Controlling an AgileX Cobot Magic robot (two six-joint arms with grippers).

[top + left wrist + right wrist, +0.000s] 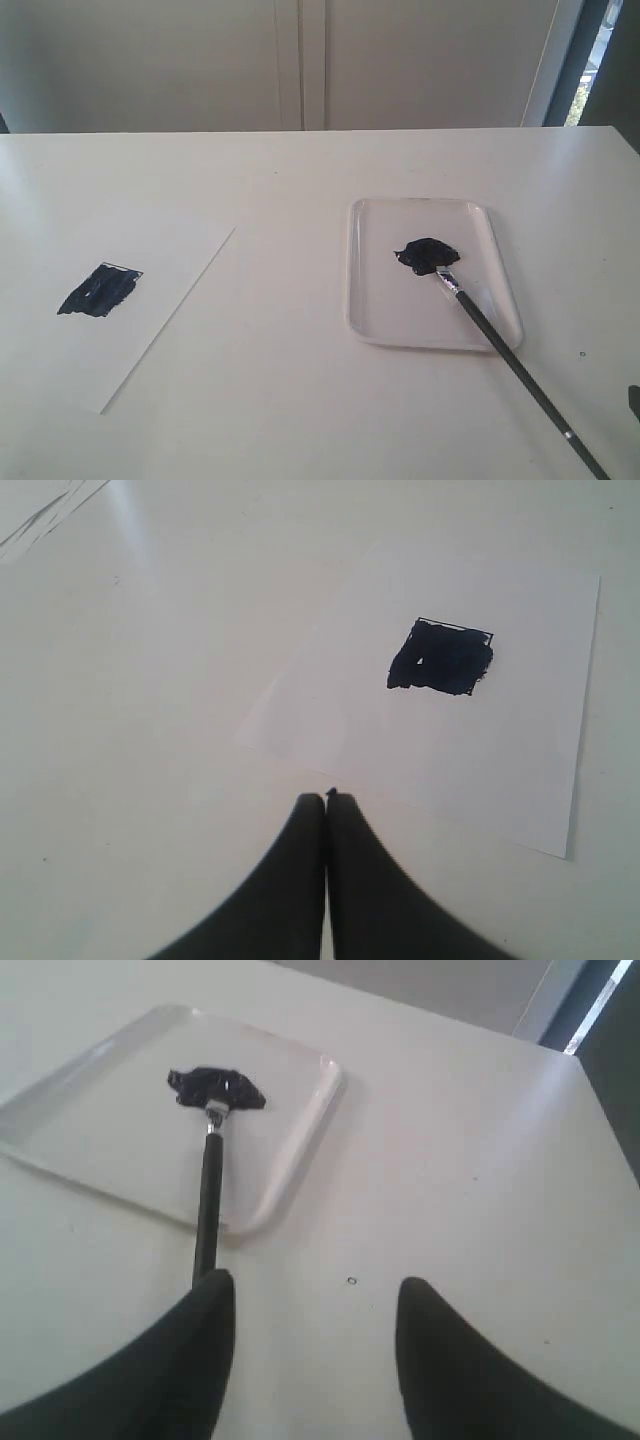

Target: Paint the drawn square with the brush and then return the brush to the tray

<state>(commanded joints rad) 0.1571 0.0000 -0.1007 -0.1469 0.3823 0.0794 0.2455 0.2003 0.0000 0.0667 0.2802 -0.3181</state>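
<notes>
The drawn square on the white paper sheet is filled with streaky blue-black paint; it also shows in the left wrist view as the square. The brush lies with its bristles in the paint blob on the tray, its handle resting over the near rim onto the table. In the right wrist view the brush runs from the blob past one fingertip. My right gripper is open, holding nothing. My left gripper is shut, empty, over the table near the paper's edge.
The white table carries only the paper at the left and the tray at the right. A wall and a window frame stand behind the table's far edge. A small dark mark sits on the table right of the tray.
</notes>
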